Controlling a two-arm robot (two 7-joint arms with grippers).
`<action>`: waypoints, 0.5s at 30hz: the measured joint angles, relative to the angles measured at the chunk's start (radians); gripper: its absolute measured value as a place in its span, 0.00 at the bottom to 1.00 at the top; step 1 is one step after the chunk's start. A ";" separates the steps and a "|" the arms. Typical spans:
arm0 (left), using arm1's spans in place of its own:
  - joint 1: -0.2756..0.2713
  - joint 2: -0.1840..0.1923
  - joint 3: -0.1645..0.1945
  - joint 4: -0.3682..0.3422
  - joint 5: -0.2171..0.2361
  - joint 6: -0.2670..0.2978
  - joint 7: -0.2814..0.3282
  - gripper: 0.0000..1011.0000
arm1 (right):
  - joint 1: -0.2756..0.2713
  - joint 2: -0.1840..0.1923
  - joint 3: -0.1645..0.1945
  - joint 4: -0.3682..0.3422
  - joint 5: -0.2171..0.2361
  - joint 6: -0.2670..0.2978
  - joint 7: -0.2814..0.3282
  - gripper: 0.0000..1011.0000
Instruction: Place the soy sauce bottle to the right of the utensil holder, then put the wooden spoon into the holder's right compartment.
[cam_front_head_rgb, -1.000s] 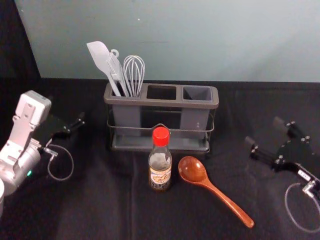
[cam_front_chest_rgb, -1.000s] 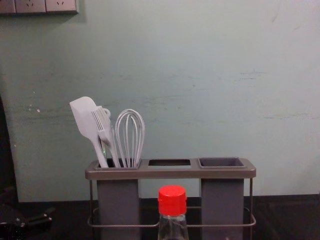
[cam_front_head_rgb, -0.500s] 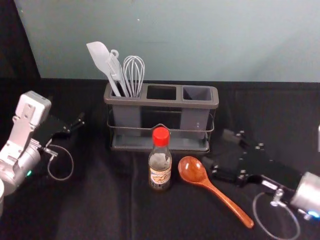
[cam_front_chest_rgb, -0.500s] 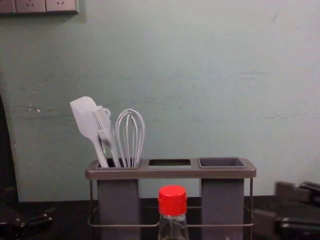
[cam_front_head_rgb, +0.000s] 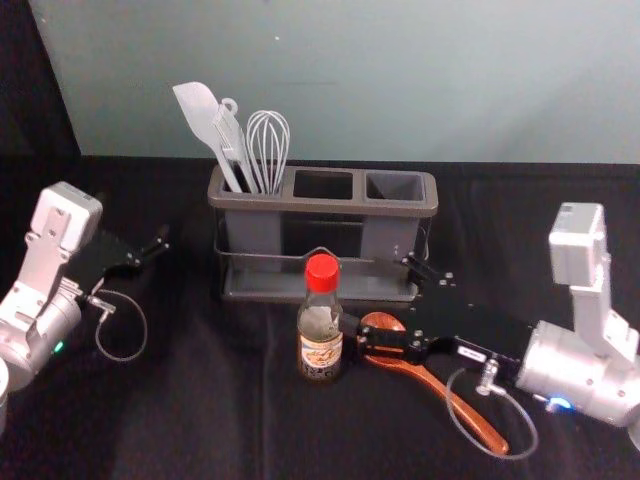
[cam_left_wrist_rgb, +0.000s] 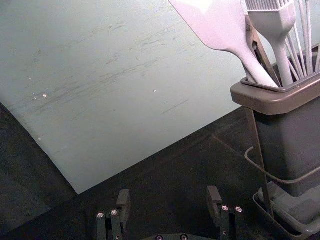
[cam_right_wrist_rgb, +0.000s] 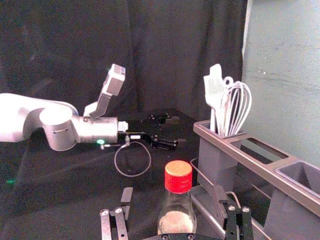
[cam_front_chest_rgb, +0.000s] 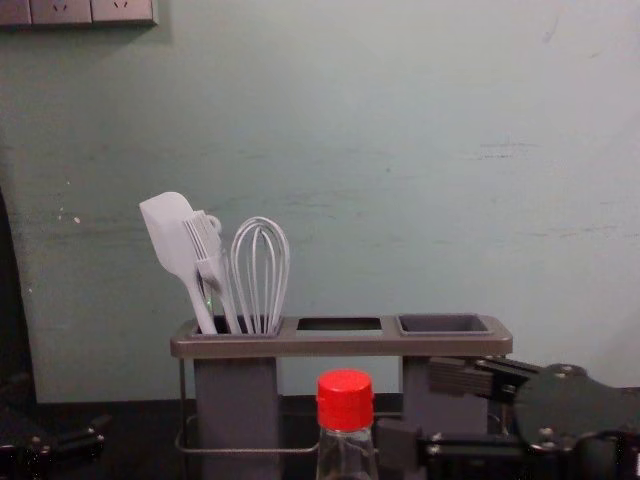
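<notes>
When reading the head view, find the soy sauce bottle (cam_front_head_rgb: 320, 348) upright before the utensil holder (cam_front_head_rgb: 330, 206), just left of the right gripper (cam_front_head_rgb: 376, 294). In the left wrist view, note the left gripper (cam_left_wrist_rgb: 169, 196) idle, empty and spread, near the holder; in the right, jaws likewise, seemingly lined up across the bottle's vertical axis. In the chest view, see red cap (cam_front_chest_rgb: 345, 400), clear glass.

Soy sauce bottle (cam_front_head_rgb: 320, 352): bright red cap, clear glass, label white and yellow with dark print. Wooden spoon (cam_front_head_rgb: 430, 378): glossy reddish-brown. Holder (cam_front_head_rgb: 300, 205): brownish-grey rim, grey compartments. Whisk (cam_front_head_rgb: 268, 150), spatula (cam_front_head_rgb: 200, 108): whitish. Right tool (cam_front_head_rgb: 379, 293): black. Surface (cam_front_head_rgb: 200, 400): black. Wall (cam_front_head_rgb: 400, 80): grey-green, fine dark streaks, pale specks.
</notes>
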 joint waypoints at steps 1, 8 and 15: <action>0.000 0.000 0.000 0.000 0.000 0.000 0.000 0.99 | 0.012 -0.010 -0.007 0.008 -0.007 0.006 0.000 0.99; 0.000 0.000 0.000 0.000 0.000 0.000 0.000 0.99 | 0.059 -0.052 -0.039 0.051 -0.023 0.028 0.000 0.99; 0.000 0.000 0.000 0.000 0.000 0.000 0.000 0.99 | 0.097 -0.089 -0.065 0.092 -0.032 0.038 0.001 0.99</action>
